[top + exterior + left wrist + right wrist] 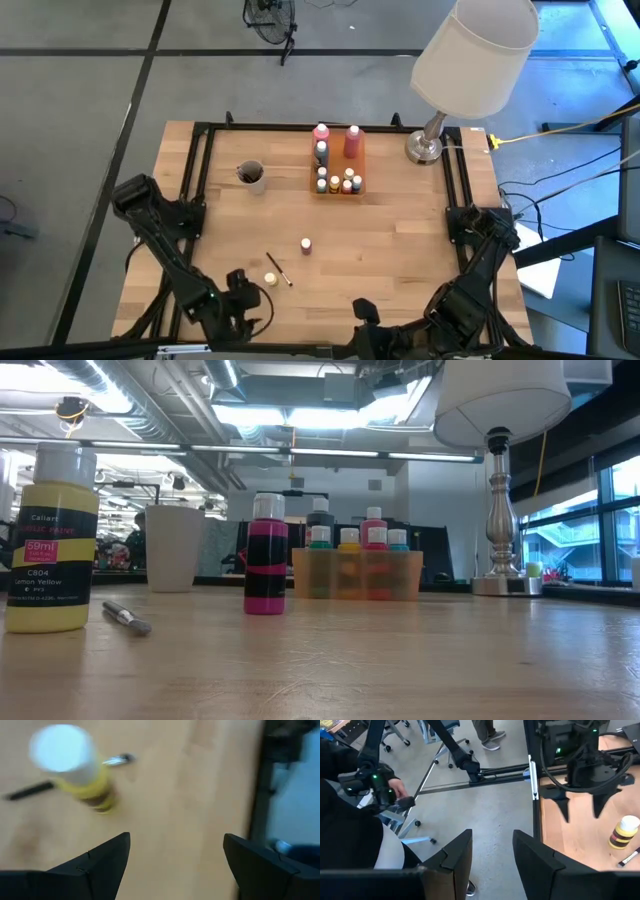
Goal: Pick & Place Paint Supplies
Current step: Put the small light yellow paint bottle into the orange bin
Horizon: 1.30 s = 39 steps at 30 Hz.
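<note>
Lemon-yellow paint bottle (50, 540), white cap, upright on the wooden table (400, 240), touching nothing; thin brush (279, 270) lies just beside it; pink bottle (306, 245) near it; orange organiser tray (338, 160) well beyond. Likely light, rigid plastic, smooth-sided, tippable; best taken round the body below the cap. Left gripper (175, 855) just short of the bottle, fingers spread wide, empty. Right gripper (492, 855) well off to the bottle's far side, past the table edge, fingers part-open, holding nothing.
</note>
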### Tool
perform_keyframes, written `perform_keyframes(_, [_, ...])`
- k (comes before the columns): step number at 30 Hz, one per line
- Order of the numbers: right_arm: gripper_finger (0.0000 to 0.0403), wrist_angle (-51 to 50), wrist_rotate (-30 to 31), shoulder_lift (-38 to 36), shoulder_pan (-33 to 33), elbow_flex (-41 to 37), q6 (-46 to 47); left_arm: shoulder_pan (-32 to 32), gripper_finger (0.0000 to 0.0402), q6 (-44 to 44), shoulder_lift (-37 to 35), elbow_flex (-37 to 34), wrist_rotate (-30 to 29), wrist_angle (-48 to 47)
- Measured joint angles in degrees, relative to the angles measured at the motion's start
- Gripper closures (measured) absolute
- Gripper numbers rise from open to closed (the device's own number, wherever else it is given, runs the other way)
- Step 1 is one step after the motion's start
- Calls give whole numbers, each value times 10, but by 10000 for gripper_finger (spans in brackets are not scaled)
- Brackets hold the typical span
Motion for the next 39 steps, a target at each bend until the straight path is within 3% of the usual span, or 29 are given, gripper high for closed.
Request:
perform_keyframes(6, [259,-2,-2,0,0,0,2,-2,86,-73,27,0,-92,-74])
perform_keyframes(12, [259,-2,-2,1,1,0,2,-2,86,-127,65,0,-108,-82])
perform_keyframes(27, [259,-12,-2,1,1,0,2,4,86,-143,81,0,-239,-61])
perform_keyframes(32, [259,-12,-2,1,1,0,2,22,86,-89,81,-9,-224,-52])
perform_keyframes(39, [259,-13,-2,1,1,0,2,30,86,-91,81,-33,-205,-4])
